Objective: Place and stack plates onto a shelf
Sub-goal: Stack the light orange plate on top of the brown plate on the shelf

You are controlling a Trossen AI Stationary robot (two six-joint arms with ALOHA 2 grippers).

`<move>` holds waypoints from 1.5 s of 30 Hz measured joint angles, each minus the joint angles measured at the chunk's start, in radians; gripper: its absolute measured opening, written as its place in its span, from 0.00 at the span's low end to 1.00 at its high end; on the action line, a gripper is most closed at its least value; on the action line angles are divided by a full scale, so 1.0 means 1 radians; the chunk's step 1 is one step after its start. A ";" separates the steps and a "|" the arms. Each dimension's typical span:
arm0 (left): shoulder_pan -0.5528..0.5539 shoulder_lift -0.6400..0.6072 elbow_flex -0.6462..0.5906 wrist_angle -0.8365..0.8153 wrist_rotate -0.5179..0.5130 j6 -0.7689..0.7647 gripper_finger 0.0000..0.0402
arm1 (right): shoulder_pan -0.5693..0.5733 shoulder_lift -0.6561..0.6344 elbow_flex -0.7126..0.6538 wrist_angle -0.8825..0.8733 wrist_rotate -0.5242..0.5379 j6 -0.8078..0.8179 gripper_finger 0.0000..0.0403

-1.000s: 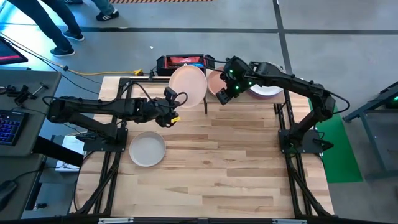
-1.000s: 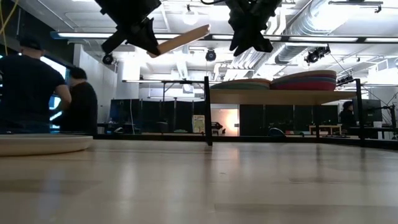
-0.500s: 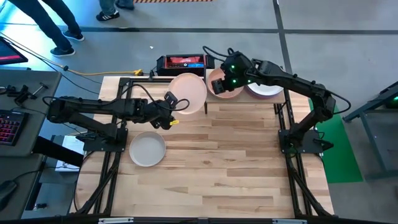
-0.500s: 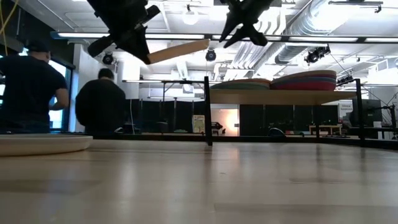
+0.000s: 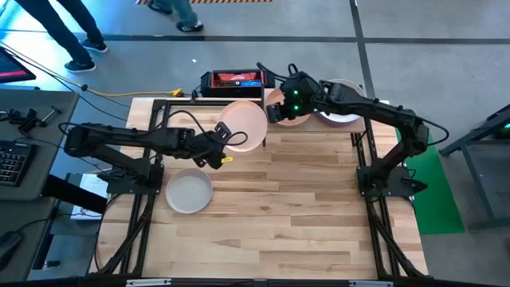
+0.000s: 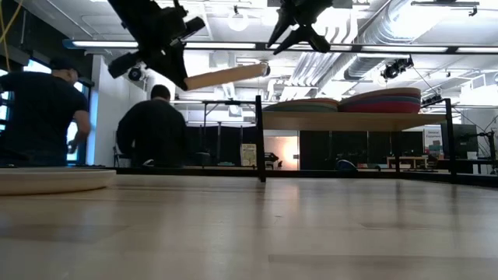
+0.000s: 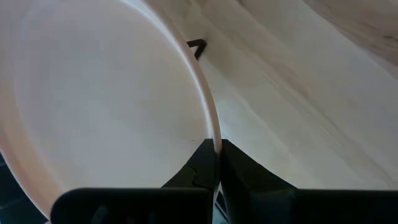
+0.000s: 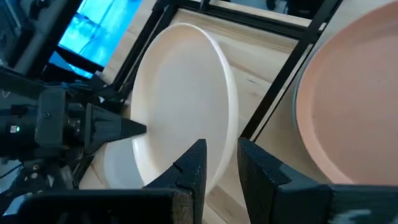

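Observation:
My left gripper [image 5: 222, 139] is shut on a pale pink plate [image 5: 244, 126], held in the air left of the shelf [image 6: 366, 121]. My right gripper [image 5: 276, 113] is open, high up beside the plate's free edge [image 8: 229, 118]; its fingers [image 8: 194, 169] stand by that rim, and I cannot tell whether they touch it. The shelf carries two stacks: a salmon-brown plate [image 5: 288, 110] tops the left one, a pale plate [image 5: 341, 113] the right one. A grey plate [image 5: 189, 191] lies flat on the table at the left. My left gripper pinches the pale pink plate's rim [image 7: 215, 140] between its two fingers, one on the upper face and one underneath. The fingers come from the table's left, slanting down. The plate is lifted clear, slightly tilted, with its free edge [image 6: 263, 70] a little higher than the held edge.
A red and black box [image 5: 235, 79] lies just past the table's far edge. The shelf's black post [image 6: 259, 140] stands below the held plate's free edge. People stand in the room beyond. Bare plank table [image 5: 303, 207] spreads across the near half.
My left gripper has tipped the pale pink plate from a steep slant to nearly level and lowered its free edge, shifting it slightly toward the near edge. My right gripper has risen and swung toward the plate's free edge.

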 joint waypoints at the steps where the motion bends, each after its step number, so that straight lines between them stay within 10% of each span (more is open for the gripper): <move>1: 0.000 0.008 0.000 0.002 -0.002 -0.003 0.00 | 0.005 0.000 0.000 0.000 0.011 0.000 0.18; 39: -0.017 0.038 0.000 0.050 -0.076 -0.026 0.00 | 0.049 0.122 0.000 0.014 0.067 -0.001 0.17; 45: -0.017 0.038 0.000 0.048 -0.080 -0.026 0.00 | 0.048 0.122 0.000 0.012 0.055 -0.001 0.03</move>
